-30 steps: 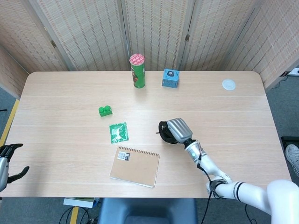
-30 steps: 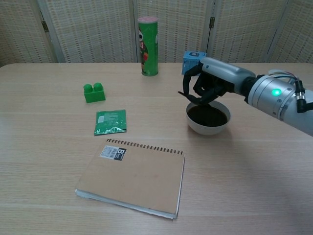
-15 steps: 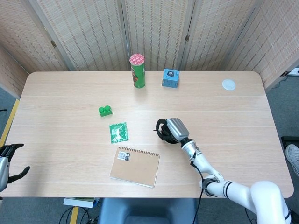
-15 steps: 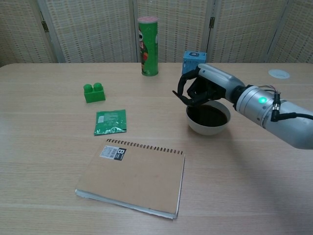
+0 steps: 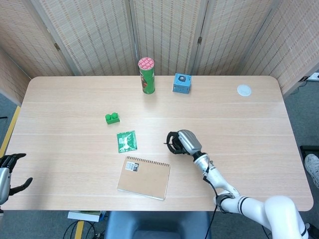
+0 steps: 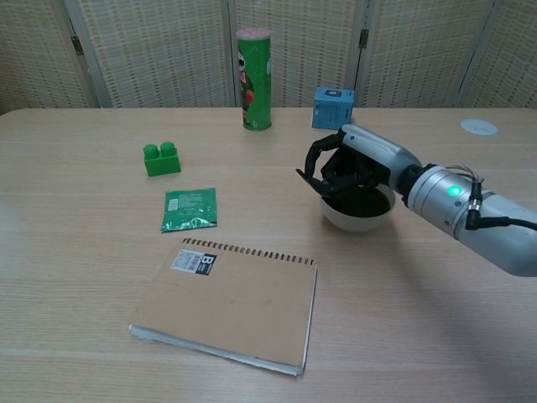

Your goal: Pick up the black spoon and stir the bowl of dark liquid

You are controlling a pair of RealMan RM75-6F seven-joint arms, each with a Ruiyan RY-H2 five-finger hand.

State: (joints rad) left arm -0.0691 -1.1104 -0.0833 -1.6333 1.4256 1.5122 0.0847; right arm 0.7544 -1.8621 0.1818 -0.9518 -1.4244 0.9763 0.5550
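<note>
A white bowl of dark liquid stands right of the table's middle. My right hand hangs over the bowl's left side, its black fingers curled round the black spoon. The spoon's end reaches down into the bowl and is hard to tell from the fingers. In the head view the right hand covers most of the bowl. My left hand shows only at the bottom left edge of the head view, off the table, fingers apart and holding nothing.
A brown spiral notebook lies in front, left of the bowl. Further left lie a green packet and a green brick. At the back stand a green can and a blue cube. A white lid lies far right.
My right hand has moved left and down over the bowl, carrying the spoon towards the near-left rim. The left hand has stayed where it was.
</note>
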